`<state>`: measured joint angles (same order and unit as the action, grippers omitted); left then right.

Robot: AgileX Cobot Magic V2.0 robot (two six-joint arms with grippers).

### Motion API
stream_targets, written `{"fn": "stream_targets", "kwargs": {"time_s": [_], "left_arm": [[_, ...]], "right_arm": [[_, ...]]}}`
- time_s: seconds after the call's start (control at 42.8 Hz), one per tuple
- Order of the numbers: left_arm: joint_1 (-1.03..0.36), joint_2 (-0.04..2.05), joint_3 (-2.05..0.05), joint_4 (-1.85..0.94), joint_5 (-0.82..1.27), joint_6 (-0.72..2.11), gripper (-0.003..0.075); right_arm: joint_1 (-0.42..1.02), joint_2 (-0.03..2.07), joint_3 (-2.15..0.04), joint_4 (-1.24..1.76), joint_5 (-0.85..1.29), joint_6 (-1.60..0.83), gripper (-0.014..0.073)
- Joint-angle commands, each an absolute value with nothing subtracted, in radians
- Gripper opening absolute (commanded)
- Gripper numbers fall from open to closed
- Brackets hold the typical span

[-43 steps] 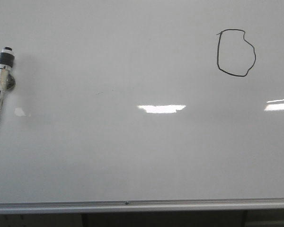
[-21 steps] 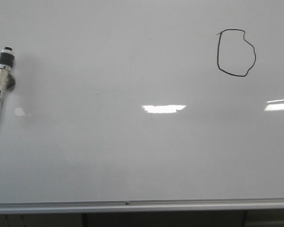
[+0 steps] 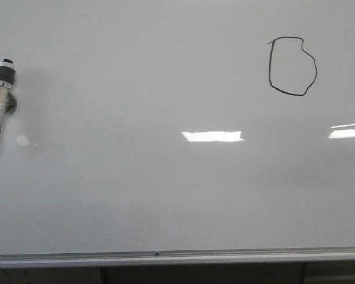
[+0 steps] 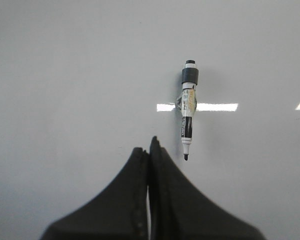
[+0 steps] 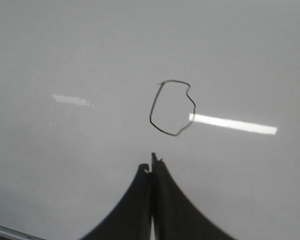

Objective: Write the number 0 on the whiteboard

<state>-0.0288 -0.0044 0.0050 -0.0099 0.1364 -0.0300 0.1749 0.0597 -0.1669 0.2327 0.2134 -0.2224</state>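
Item: large glossy white-grey whiteboard (image 3: pixel 165 195), filling nearly the whole front view, with a silver aluminium rail (image 3: pixel 177 256) along its lower edge. Surface bore bright rectangular light reflections (image 3: pixel 213 136) across its middle band.

Item: the number 0 (image 3: pixel 291 65), a thin black hand-drawn closed loop, lopsided and roughly D-shaped, small against the board. It sat near the board's upper right corner, well apart from the lower rail. The outline was closed, with a short stray tick at its upper left. In the right wrist view the same loop (image 5: pixel 172 107) lay just beyond the gripper tips, one light reflection touching its side.

Item: black-and-white marker pen (image 3: pixel 0 103) with a black band near its upper end, lying against the board close to its left edge, upper half, roughly upright, black tip pointing down toward the rail. A small dark rounded piece showed behind its barrel; what it was could not be told. The pen was well apart from the drawn loop.

Item: left gripper (image 4: pixel 150 145), black, its two fingers pressed together with only a hairline seam between them, holding nothing. The marker pen (image 4: pixel 188 107) stood just beside the tips, not touching.

Item: right gripper (image 5: pixel 152 162), black, fingers likewise closed tight together, empty, tips near the loop but clear of it.
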Motion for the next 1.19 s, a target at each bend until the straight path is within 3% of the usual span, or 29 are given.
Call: {"fn": "stream_targets", "kwargs": {"time_s": [0.0,0.374,1.168], "left_arm": [[-0.033,-0.022,0.028,-0.011,0.052,-0.042,-0.002],[-0.033,-0.022,0.028,-0.011,0.052,-0.042,-0.002],[-0.033,-0.022,0.028,-0.011,0.052,-0.042,-0.002]], "right_arm": [[0.123,0.051,-0.137,0.092,0.1,-0.021,-0.0068],[-0.005,-0.027,0.028,0.045,0.14,0.007,-0.0068],[-0.005,-0.026,0.028,0.033,0.152,0.007,-0.0068]]}}
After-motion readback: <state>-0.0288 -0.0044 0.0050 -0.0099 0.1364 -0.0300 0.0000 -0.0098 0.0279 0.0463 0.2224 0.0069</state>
